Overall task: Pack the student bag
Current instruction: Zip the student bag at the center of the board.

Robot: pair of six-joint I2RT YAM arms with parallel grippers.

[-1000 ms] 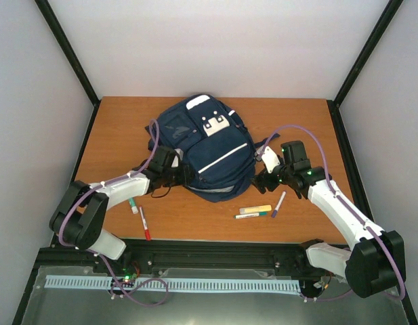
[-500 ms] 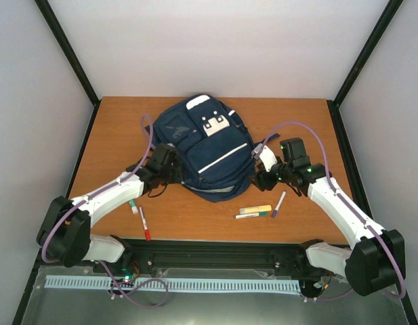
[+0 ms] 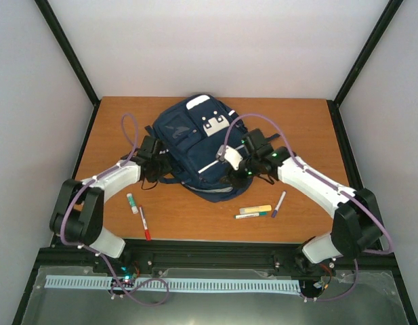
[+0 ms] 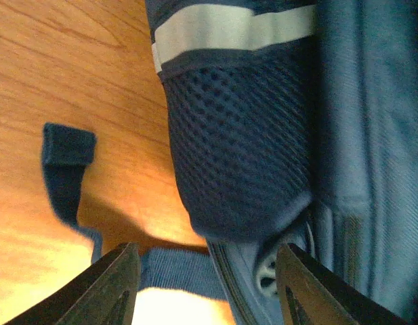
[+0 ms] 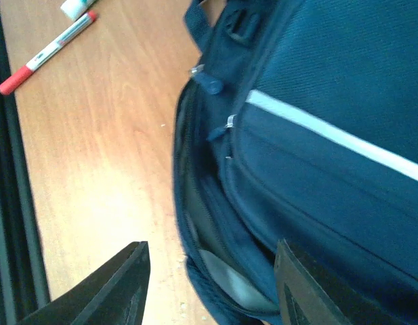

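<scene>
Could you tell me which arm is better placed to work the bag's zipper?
Probably right: the right gripper straddles the student bag's zipper seam, jaws open; the left gripper faces the mesh pocket.

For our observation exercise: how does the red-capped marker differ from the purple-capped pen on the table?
The red-capped marker lies left of centre near the front edge; the purple-capped pen lies to the right. The marker's barrel is white with a red cap; the pen is mostly white with a purple cap. The marker looks longer than the pen. Both lie flat on the table, outside the student bag.
</scene>
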